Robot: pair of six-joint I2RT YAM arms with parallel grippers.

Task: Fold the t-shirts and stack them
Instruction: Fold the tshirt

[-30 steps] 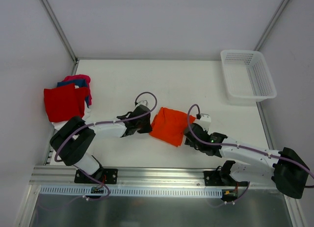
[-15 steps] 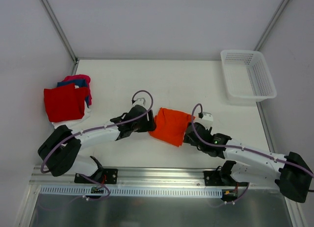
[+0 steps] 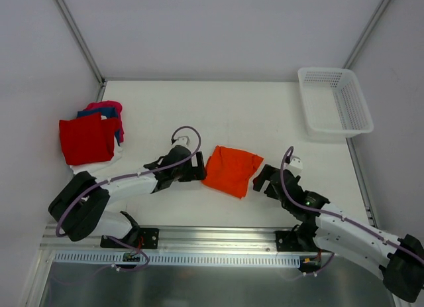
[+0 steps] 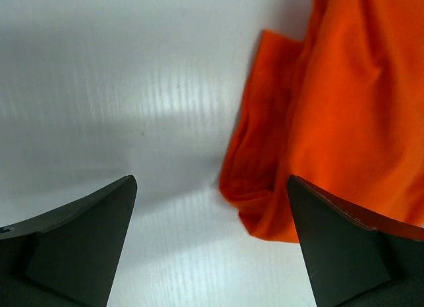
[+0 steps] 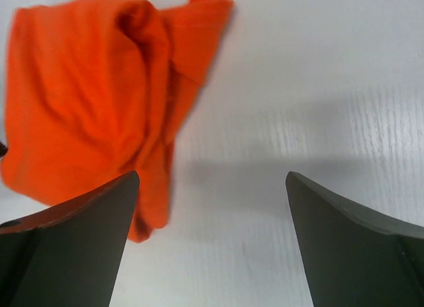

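- The orange t-shirt (image 3: 230, 170) is seen folded but rumpled on the table (image 3: 252, 115), near the front edge, between the 2 grippers.
- Left gripper (image 3: 197, 168): jaws spread wide, nothing held, at the shirt's left edge.
- Right gripper (image 3: 263, 182): jaws also wide, empty, just off the right edge.
- The cloth is judged light, limp and not fragile; layers will likely slide if only 1 is pinched.
- Hold is best taken at a folded edge, all layers together.
- The stack (image 3: 89, 138), red on top, sits far left, well apart.
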